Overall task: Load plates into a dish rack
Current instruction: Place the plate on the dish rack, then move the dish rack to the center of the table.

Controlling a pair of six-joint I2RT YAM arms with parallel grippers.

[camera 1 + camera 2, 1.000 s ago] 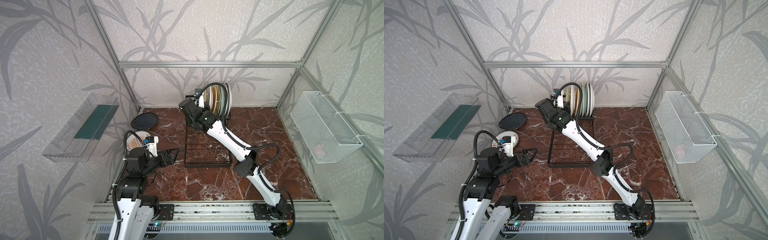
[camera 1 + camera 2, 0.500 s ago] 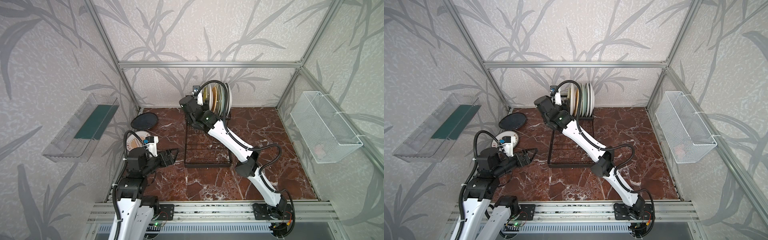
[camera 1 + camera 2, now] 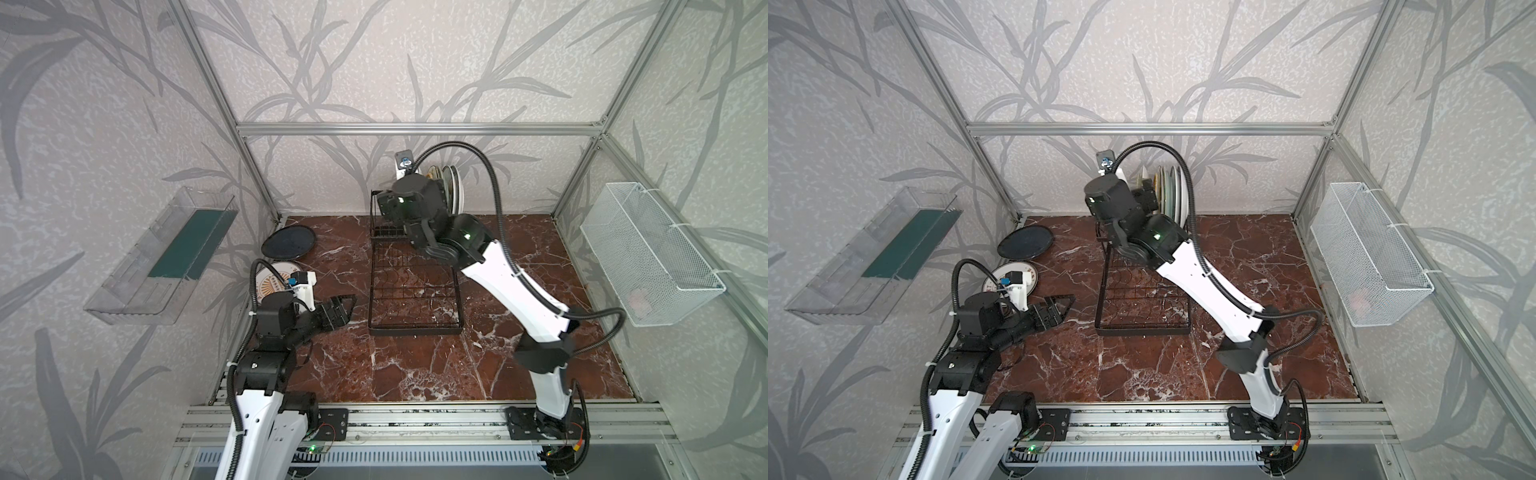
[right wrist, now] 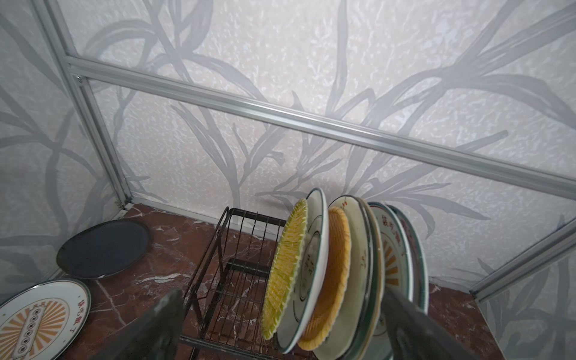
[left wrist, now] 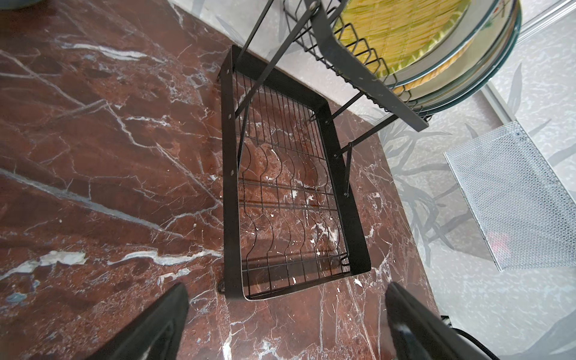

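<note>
The black wire dish rack [image 3: 413, 330] stands mid-table, and several plates [image 3: 453, 191] stand upright in its raised back section. In the right wrist view a yellow woven plate [image 4: 286, 271] is the outermost, beside a green-rimmed white plate [image 4: 313, 265] and an orange woven plate [image 4: 335, 258]. My right gripper [image 4: 283, 294] is open above this row, its jaws wide on either side and holding nothing. A black plate [image 3: 289, 243] and a sunburst plate [image 3: 272, 282] lie flat at the left. My left gripper [image 3: 347, 307] is open and empty near the rack's front left corner [image 5: 229, 156].
A clear plastic bin [image 3: 162, 266] hangs on the left wall and a white mesh basket [image 3: 648, 253] on the right wall. Aluminium frame posts stand at the back corners. The right arm stretches over the rack's flat grid tray [image 3: 1142, 291].
My right gripper has opened, letting go of the yellow woven plate in the rack, and has risen clearly. The left arm has not moved.
</note>
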